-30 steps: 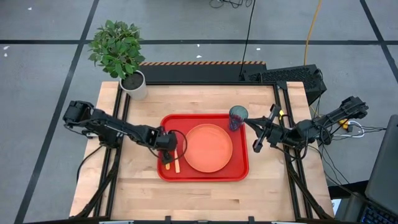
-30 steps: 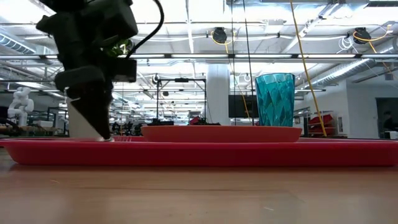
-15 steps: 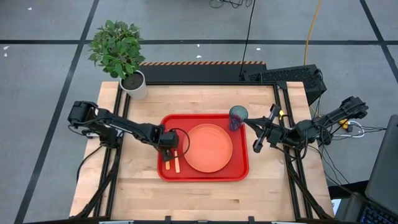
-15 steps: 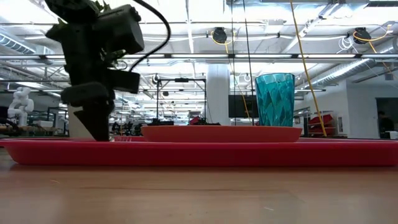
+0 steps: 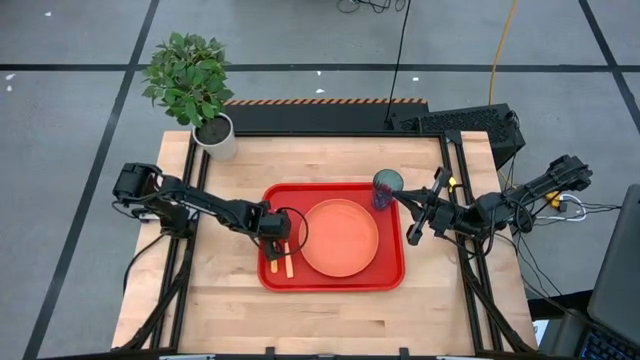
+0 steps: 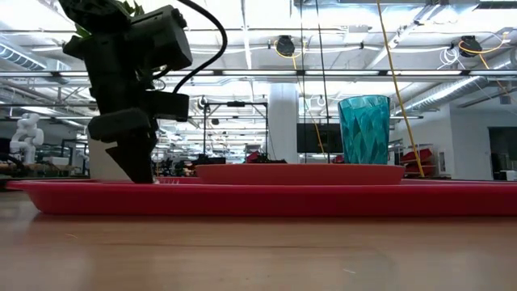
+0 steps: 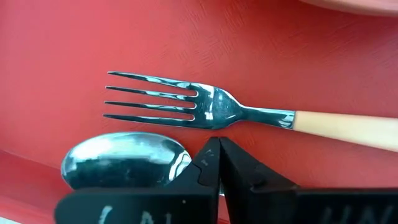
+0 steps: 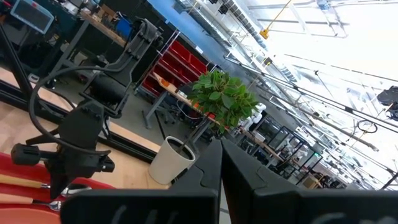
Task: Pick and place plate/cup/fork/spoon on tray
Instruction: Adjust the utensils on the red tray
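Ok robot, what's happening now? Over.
Left gripper shut, low over red plastic tray. Right gripper shut, beside tray. Orange-handled fork, spoon, orange plate, teal cup on tray. Nothing blocking.

No readable text, label, brand or number shows in any view.

My left gripper point(image 5: 272, 238) now sits further right than a second ago. The tray point(image 5: 390, 278) slides with it, away from the plant pot point(image 5: 217, 138), carrying plate and cup point(image 5: 386, 188) along.
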